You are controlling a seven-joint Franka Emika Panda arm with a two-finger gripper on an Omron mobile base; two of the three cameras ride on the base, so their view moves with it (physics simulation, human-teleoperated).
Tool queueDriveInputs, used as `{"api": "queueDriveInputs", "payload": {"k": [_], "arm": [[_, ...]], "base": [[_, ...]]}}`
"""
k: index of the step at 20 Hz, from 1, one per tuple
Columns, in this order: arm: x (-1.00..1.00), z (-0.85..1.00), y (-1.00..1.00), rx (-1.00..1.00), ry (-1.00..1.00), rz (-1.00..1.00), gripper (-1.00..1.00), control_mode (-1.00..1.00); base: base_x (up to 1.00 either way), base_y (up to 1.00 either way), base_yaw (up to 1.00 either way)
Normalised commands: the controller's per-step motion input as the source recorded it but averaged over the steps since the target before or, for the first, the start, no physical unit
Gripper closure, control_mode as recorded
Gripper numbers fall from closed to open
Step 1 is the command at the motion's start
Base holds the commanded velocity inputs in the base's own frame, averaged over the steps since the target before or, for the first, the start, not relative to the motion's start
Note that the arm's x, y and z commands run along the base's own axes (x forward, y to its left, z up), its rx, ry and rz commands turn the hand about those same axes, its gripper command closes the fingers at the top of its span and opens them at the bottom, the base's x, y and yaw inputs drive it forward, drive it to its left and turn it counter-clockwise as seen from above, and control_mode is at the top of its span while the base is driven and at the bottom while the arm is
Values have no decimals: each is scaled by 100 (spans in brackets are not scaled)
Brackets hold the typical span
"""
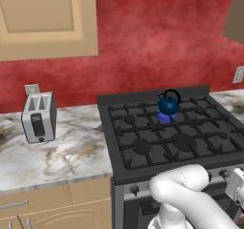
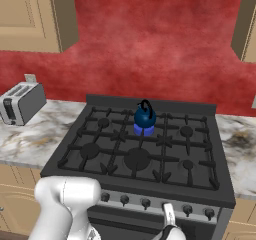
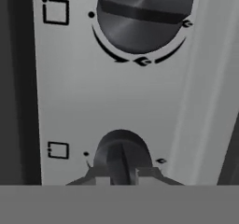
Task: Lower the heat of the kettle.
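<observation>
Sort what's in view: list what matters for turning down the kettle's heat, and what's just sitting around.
Belongs to the job:
- kettle over a blue flame
- stove
- knob at the gripper, jaws shut on it

Just sitting around:
- toaster
- neighbouring knob
- wall cabinets

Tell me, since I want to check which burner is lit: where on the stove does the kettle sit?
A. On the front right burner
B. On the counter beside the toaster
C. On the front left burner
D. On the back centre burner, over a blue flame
D: the kettle stands at the back middle of the stove, with a blue flame glowing right under it, far from the toaster.
</observation>
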Motion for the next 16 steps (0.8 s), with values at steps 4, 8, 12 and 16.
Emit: {"api": "queueDriveInputs", "payload": {"k": [4,8,12,16], "arm": [[0,0,0,21,0,0,100,-100],[0,0,0,23,0,0,100,-100],[0,0,-1,26,0,0,100,-100],[0,6,-1,25,0,0,100,-100]], "base": [[0,0,0],[0,0,0],[0,0,0],[0,0,0]]}}
